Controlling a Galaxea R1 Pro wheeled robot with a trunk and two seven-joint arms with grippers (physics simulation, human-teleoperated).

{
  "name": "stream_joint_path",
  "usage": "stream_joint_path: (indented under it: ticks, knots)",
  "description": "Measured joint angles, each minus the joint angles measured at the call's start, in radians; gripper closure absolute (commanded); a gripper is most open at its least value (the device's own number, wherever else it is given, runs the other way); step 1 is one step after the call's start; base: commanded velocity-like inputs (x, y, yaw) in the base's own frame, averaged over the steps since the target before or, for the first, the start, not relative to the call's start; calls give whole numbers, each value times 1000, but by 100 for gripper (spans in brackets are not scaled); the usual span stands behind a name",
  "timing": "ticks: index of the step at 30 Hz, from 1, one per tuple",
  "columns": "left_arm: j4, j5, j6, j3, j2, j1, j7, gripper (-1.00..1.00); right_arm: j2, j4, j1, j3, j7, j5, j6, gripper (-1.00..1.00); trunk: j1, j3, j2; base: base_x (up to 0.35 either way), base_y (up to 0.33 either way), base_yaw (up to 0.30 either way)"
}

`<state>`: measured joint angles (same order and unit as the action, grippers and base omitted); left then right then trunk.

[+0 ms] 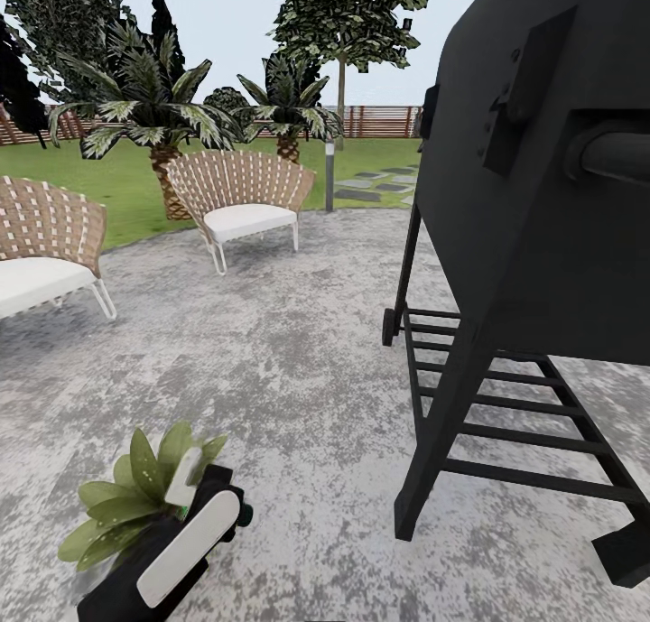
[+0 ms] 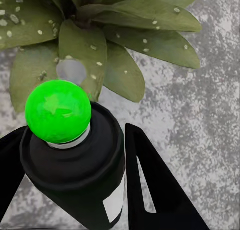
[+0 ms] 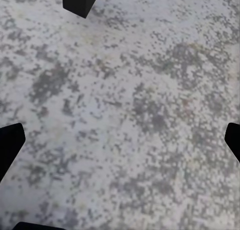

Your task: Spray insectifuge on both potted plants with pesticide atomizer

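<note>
My left claw (image 2: 75, 190) is clamped on the pesticide atomizer (image 2: 80, 165), its two dark fingers (image 2: 155, 190) pressed against either side of the black bottle, whose pale label patch shows low on its wall and whose top carries a bright green ball; in the head view that claw (image 1: 194, 523) sits low at the near left of the paved circle (image 1: 271, 360), right at the potted plant. My right claw (image 3: 120, 135) hangs over bare paving with its dark fingertips (image 3: 10, 145) far apart at the sides of the wrist view, wide open and holding nothing. The biggest thing near me is the black barbecue grill (image 1: 542, 180) on its slatted legs, standing on the right side of the paved circle. Beyond the circle lies the lawn (image 1: 126, 184) with palms (image 1: 149, 107), a tall tree (image 1: 348, 17) and the brown slatted fence (image 1: 375, 121). Two woven chairs (image 1: 244, 193) with white cushions stand at the far left edge of the paving. The potted plant (image 2: 110, 34), a rosette of pale-speckled green leaves, spreads just in front of the atomizer's green top.
</note>
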<state>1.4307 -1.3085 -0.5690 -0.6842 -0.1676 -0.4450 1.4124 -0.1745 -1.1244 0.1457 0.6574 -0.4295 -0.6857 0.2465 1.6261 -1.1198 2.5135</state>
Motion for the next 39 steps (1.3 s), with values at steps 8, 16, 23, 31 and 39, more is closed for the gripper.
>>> stream_joint_path:
  ticks: [8, 16, 23, 31, 39]
  knots:
    - [8, 0, -8, 2, -5, 0, 2, 100, 0, 0, 0, 0, 0, 0, 0, -100, 0, 0, 0, 0, 0, 0]
    - [-4, -3, -4, 4, 1, 0, -12, 100, 0, 0, 0, 0, 0, 0, 0, -100, 0, 0, 0, 0, 0, 0]
    - [-185, -14, 20, 1, 108, -4, -222, 100, 0, 0, 0, 0, 0, 0, 0, -100, 0, 0, 0, 0, 0, 0]
    - [-497, -177, 135, 3, 212, -39, -656, 100, 0, -2, 0, 0, 0, 0, 1, -100, 0, 0, 0, 0, 0, 0]
    - [-641, -171, 143, 1, 272, -83, -695, 100, 0, -2, 0, 1, 0, 0, 1, -100, 0, 0, 0, 0, 0, 0]
